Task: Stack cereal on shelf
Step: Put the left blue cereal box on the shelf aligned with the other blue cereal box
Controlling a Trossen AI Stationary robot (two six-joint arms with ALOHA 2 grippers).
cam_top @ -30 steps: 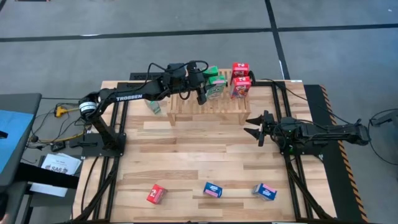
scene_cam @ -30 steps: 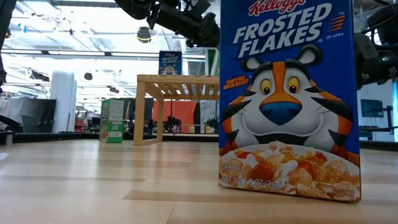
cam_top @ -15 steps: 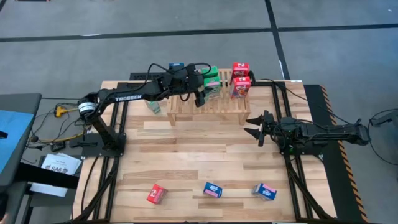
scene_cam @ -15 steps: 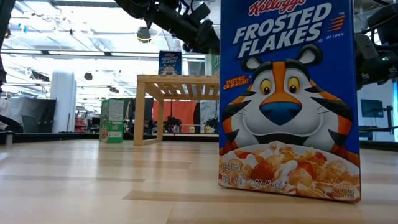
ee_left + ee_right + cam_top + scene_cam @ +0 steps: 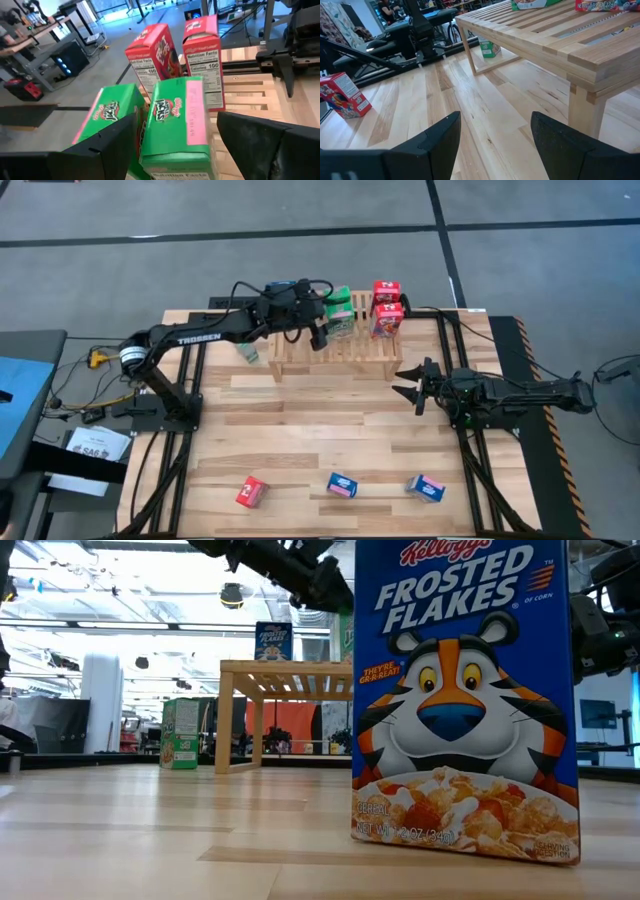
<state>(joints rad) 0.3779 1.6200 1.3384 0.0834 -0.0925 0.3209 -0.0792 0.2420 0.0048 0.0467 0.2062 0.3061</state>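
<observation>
The left end effector [image 5: 322, 332] hangs over the back of the shelf [image 5: 330, 348], which stands near the table's [image 5: 320, 430] far edge, and its fingers are parted on either side of the green boxes [image 5: 175, 125] without pinching them; the left wrist view shows one green box upright between the fingers and a second green one upright beside it. Two red boxes [image 5: 386, 310] stand just beside them toward the shelf's right end, so like colours are being grouped in a row along the back, which leaves the front slats bare for later boxes. A blue box [image 5: 272, 641] is on the shelf's left part, seen in the low view, and one green box [image 5: 245, 352] stands on the table off the shelf's left end. Near the table's front edge lie a red box [image 5: 252, 492], a blue box [image 5: 342, 484] and another blue box [image 5: 425, 488], well apart from each other, so each probably has room for fingers on both sides. The right end effector [image 5: 410, 383] waits low over the table near its right edge, fingers apart and holding nothing. The tight spot is on top of the shelf: drawing the left fingers out sideways could nudge the upright green boxes or the red pair, so a straight lift looks safer
</observation>
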